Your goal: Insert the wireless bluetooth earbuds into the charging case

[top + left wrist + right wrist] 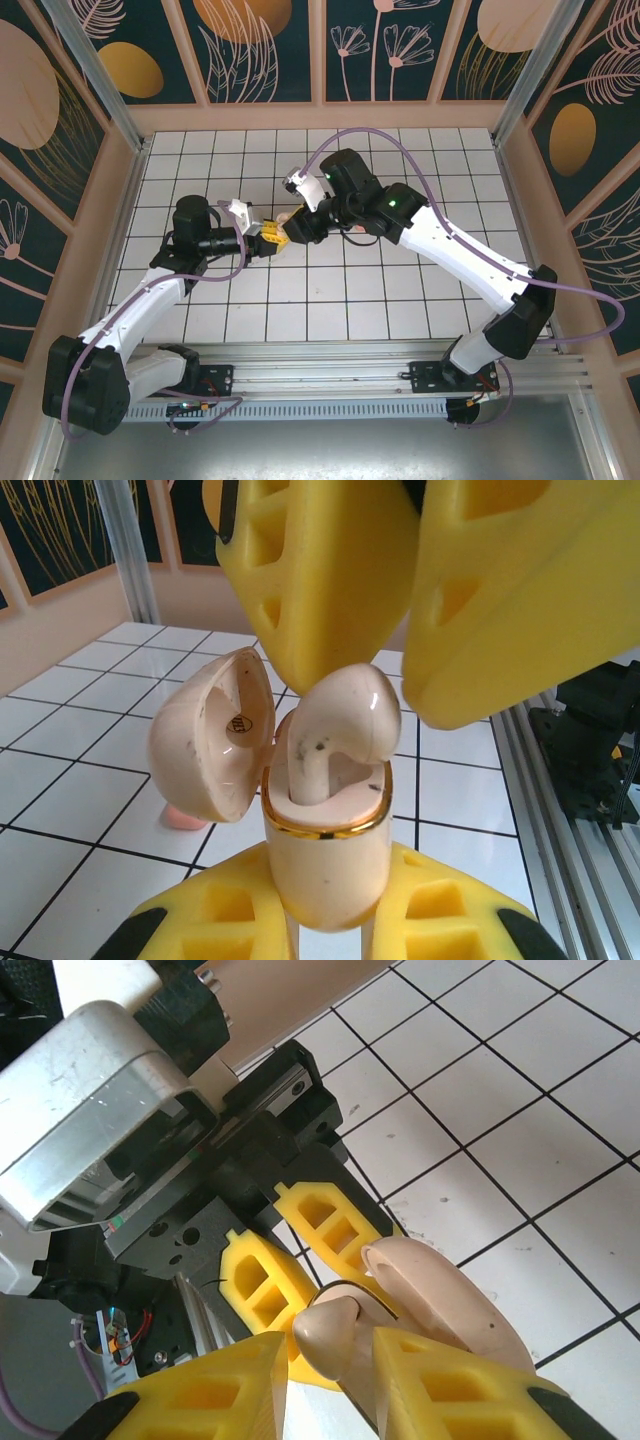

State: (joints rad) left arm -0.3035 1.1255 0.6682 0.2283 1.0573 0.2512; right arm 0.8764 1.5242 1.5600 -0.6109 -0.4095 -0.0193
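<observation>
Low in the centre of the left wrist view, the left hand [325, 925] clamps the open cream charging case [325, 855]. The right hand [330, 1375] has its fingers open near a cream earbud [345, 725], its stem in the case's well.

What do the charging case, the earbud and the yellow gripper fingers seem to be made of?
Charging case: cream plastic, probably, smooth and semi-glossy, with soft highlights; the band at its rim looks gold metallic, maybe plating. Earbud: the same glossy cream plastic, with dark specks. Yellow gripper fingers: matte, moulded or printed plastic, with hollow pockets.
</observation>
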